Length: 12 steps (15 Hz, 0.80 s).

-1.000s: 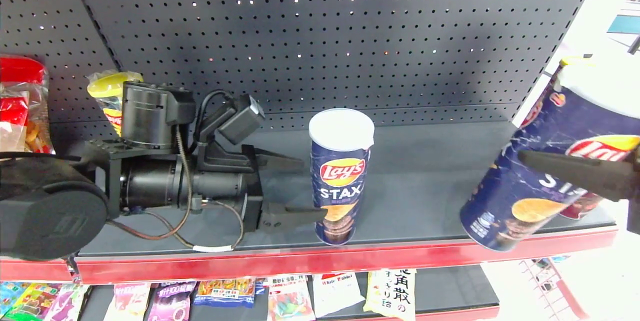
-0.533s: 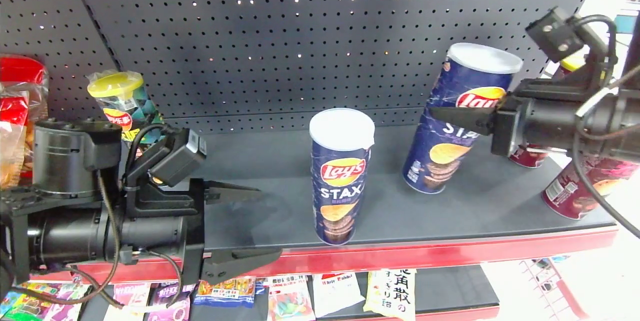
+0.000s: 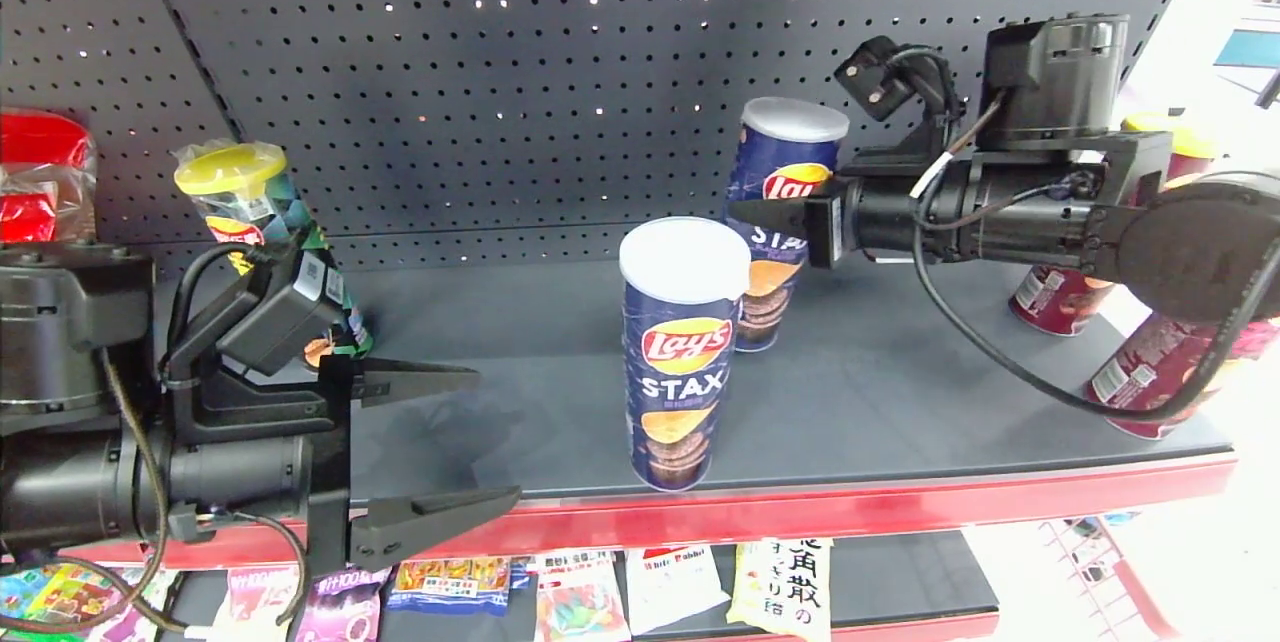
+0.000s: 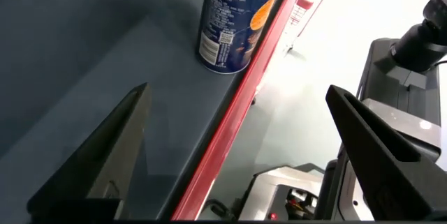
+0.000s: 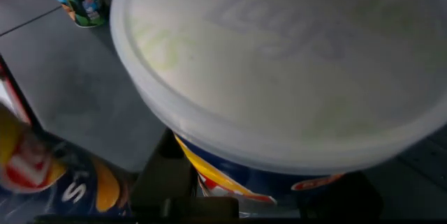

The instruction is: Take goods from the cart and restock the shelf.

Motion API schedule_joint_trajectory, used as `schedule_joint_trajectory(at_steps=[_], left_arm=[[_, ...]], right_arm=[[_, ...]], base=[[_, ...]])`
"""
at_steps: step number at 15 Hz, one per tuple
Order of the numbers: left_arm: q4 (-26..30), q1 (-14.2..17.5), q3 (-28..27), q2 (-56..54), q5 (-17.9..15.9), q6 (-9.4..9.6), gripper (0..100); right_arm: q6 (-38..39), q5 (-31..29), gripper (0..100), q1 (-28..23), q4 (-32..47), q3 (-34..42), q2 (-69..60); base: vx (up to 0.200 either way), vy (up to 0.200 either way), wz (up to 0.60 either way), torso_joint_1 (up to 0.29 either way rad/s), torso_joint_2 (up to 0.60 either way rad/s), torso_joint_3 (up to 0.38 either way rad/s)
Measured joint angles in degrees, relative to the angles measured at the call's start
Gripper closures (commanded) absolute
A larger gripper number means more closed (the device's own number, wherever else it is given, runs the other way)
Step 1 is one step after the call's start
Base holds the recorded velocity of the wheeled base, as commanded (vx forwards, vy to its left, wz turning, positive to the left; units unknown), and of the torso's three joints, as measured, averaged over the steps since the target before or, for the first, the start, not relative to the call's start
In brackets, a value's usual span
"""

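Observation:
A blue chip can with a white lid (image 3: pixel 683 352) stands upright near the red front edge of the shelf (image 3: pixel 900 502). Behind it is a second blue can (image 3: pixel 790 182), slightly tilted, with my right gripper (image 3: pixel 788 220) shut on its upper part. I cannot tell whether its base touches the shelf. In the right wrist view that can's white lid (image 5: pixel 279 63) is very close. My left gripper (image 3: pixel 497 437) is open at the shelf's front left, well apart from the front can (image 4: pixel 234 21). Nothing lies between its fingers (image 4: pixel 105 161).
A yellow-lidded green can (image 3: pixel 245 192) stands at the back left, with red packets (image 3: pixel 40 172) beyond it. Dark red cans (image 3: pixel 1060 297) lean at the shelf's right end. A pegboard wall (image 3: pixel 600 72) backs the shelf. Snack bags (image 3: pixel 600 592) fill the lower shelf.
My right arm carried the second blue can from the far right to just behind the front can. My left gripper drew back left, away from the front can, staying open.

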Motion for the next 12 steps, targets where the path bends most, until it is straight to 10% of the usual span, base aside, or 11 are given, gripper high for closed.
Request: schedule_joint_trajectory(at_steps=[12], left_arm=[[-0.1,0.0,1.3,-0.3,0.0,0.11,0]], right_arm=[[0.0,-0.6,100,3.7,0.1,-6.3,7.4]], base=[[0.000,0.000,0.00,0.000,0.00,0.000]])
